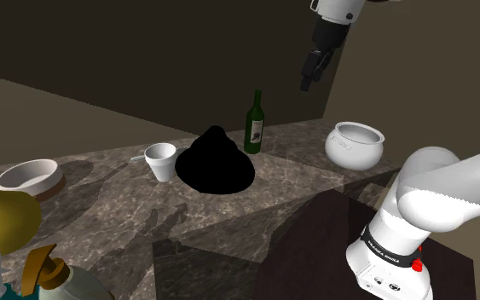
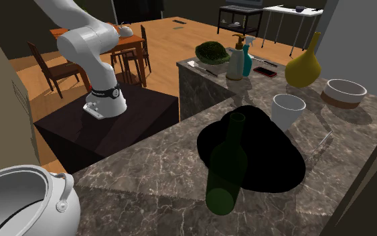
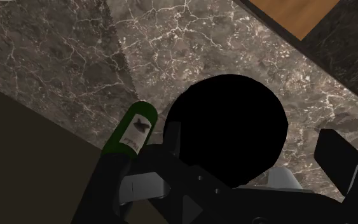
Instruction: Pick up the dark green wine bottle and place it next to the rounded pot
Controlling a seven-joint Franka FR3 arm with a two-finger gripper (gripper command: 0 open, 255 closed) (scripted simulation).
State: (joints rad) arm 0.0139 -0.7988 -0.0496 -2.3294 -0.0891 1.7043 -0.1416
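The gripper (image 1: 307,81) is open and holds nothing, high over the counter (image 1: 293,170). The green bottle (image 1: 254,124) stands upright well below it, near the counter's back edge, just beside a black lump (image 1: 215,162). The white pot (image 1: 355,143) sits apart.

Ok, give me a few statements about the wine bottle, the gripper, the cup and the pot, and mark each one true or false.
1. The dark green wine bottle stands upright on the marble counter. True.
2. The gripper is shut on the bottle. False: it hangs open above the counter, holding nothing.
3. The white cup stands between the bottle and the rounded pot. False: in the shoulder view the cup is left of the black mound, and the pot is far to the right.
4. The pot is white. True.
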